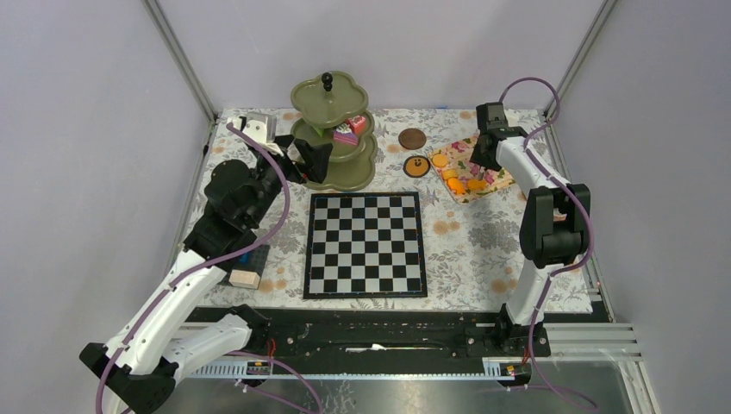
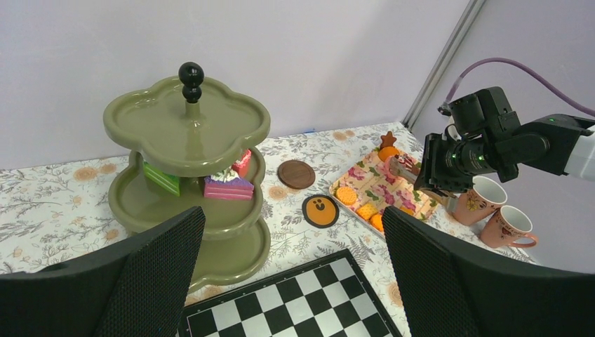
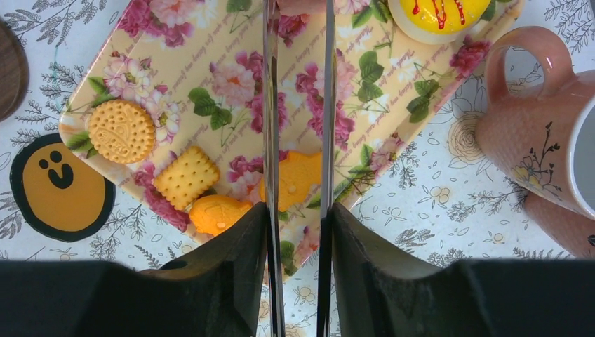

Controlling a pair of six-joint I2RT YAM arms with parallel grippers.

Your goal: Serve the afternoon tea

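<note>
Right gripper (image 3: 297,21) narrow, closing above a small pink-brown pastry (image 2: 402,166); left gripper (image 2: 291,217) wide, empty.
Olive three-tier stand (image 2: 186,123), black knob (image 2: 191,74), stood just in front of left gripper, cake slices (image 2: 228,188) on its middle tier. Floral tray (image 3: 210,42) of biscuits (image 3: 121,131) lay under right gripper, two pink cups (image 2: 484,200) just right of it. Two coasters (image 2: 296,174) sat between stand and tray; chessboard (image 1: 365,244) below left gripper.

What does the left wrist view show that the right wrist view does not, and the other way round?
Only the left wrist view: the three-tier stand, its cake slices, the chessboard. Only the right wrist view: the yellow pastry with red drizzle. Both: the floral tray, the smiley coaster, the round biscuit, both pink cups.
</note>
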